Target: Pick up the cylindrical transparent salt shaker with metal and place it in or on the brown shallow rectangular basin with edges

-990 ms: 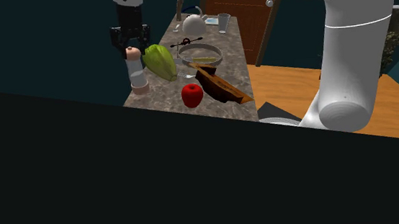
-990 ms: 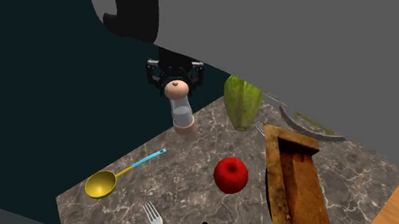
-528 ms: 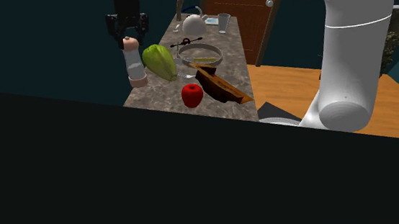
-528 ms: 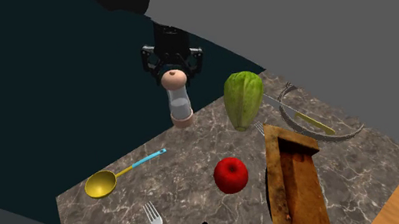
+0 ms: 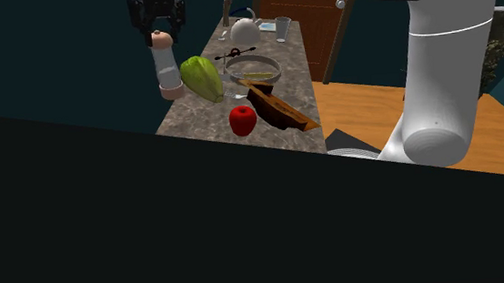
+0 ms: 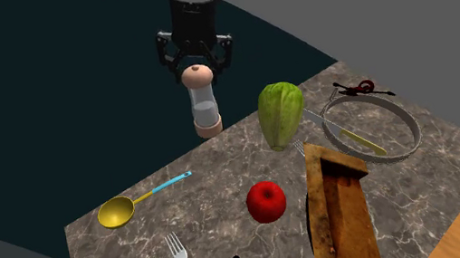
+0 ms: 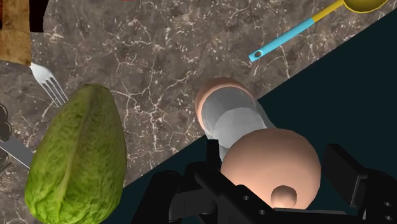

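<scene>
The salt shaker has a clear body with a pinkish cap and base. It hangs upright above the marble counter's edge, by the dark wall. My black gripper is shut on its cap from above. In the shoulder view the shaker hangs below the gripper, to the left of the lettuce. Along the hand, the gripper clasps the rounded cap of the shaker. The brown shallow basin lies on the counter past the apple, and in the shoulder view the basin is at the counter's right side.
A green lettuce stands close beside the shaker. A red apple, a yellow spoon with blue handle, a fork and a round metal ring lie on the counter. A white teapot and a glass stand at the far end.
The gripper has risen with the shaker in its grasp. The shaker has come up off the counter and hangs higher than before.
</scene>
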You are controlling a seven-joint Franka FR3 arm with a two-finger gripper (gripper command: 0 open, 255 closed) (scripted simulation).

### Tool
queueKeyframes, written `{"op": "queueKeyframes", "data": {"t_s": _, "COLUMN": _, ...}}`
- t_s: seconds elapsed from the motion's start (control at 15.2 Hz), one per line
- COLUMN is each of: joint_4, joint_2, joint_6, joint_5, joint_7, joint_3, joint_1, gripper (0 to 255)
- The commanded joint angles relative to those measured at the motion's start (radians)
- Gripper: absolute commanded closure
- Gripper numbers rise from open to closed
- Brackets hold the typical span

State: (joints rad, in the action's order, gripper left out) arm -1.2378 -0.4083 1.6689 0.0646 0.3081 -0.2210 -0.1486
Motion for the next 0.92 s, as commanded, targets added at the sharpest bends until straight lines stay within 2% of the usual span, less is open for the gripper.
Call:
{"op": "queueKeyframes", "data": {"t_s": 0.0, "joint_4": 0.042, "joint_2": -0.010, "joint_6": -0.032, "joint_5": -0.003, "joint_7": 0.005, "joint_3": 0.000, "joint_1": -0.003, "gripper": 255}}
{"op": "queueKeyframes", "data": {"t_s": 0.2, "joint_4": 0.093, "joint_2": -0.022, "joint_6": -0.071, "joint_5": -0.005, "joint_7": 0.010, "joint_3": -0.001, "joint_1": -0.007, "gripper": 255}}
{"op": "queueKeyframes", "data": {"t_s": 0.46, "joint_4": -0.119, "joint_2": 0.145, "joint_6": -0.032, "joint_5": 0.034, "joint_7": -0.058, "joint_3": 0.011, "joint_1": 0.058, "gripper": 255}}
{"op": "queueKeyframes", "data": {"t_s": 0.86, "joint_4": -0.339, "joint_2": 0.346, "joint_6": -0.026, "joint_5": 0.080, "joint_7": -0.171, "joint_3": 0.051, "joint_1": 0.134, "gripper": 255}}
